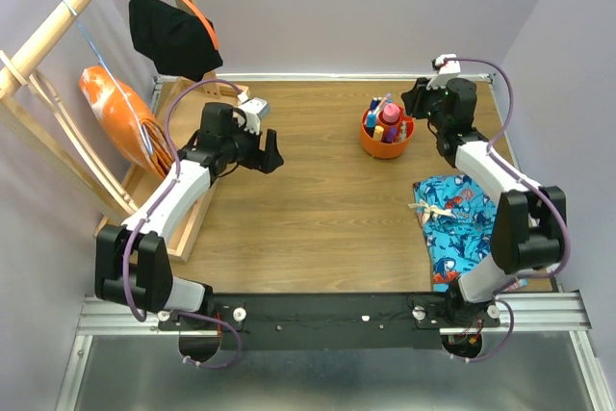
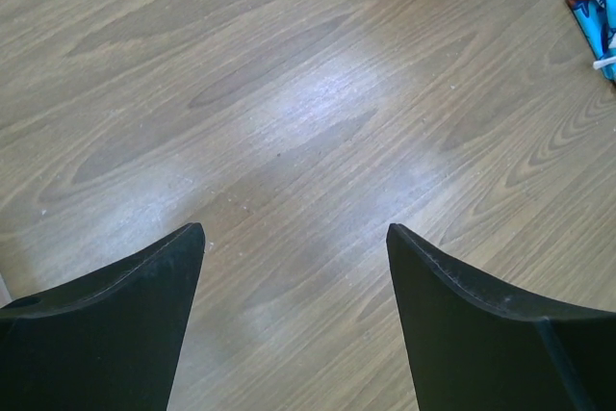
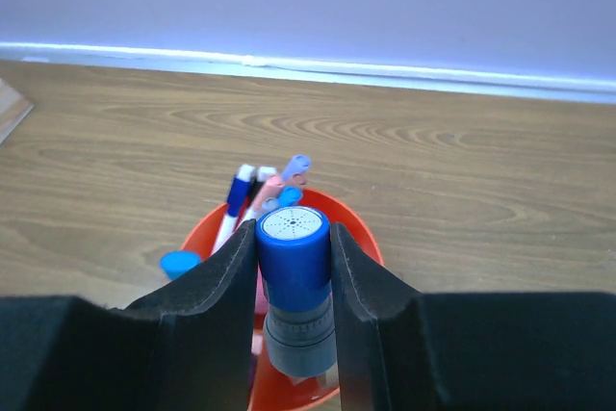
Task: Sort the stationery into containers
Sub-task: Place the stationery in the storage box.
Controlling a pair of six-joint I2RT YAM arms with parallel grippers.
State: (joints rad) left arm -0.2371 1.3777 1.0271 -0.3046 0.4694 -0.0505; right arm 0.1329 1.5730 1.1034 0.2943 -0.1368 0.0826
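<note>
The pot point(image 1: 385, 150) sits on the table point(image 1: 318, 209), far back on my right; pens and markers point(image 1: 385, 120) stand in it; my right gripper point(image 3: 295, 231) is just over the pot, with one marker point(image 3: 295, 276) between its fingers, above the others; a cloth point(image 1: 457, 223) lies in front of the pot; my left gripper point(image 2: 295, 228) hangs over the table's left side, well apart from the pot; a wooden rack point(image 1: 58, 16) leans further left

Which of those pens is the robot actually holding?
The blue-capped marker, clamped between the right fingers at the orange pot; the other pens stand loose inside it.
</note>
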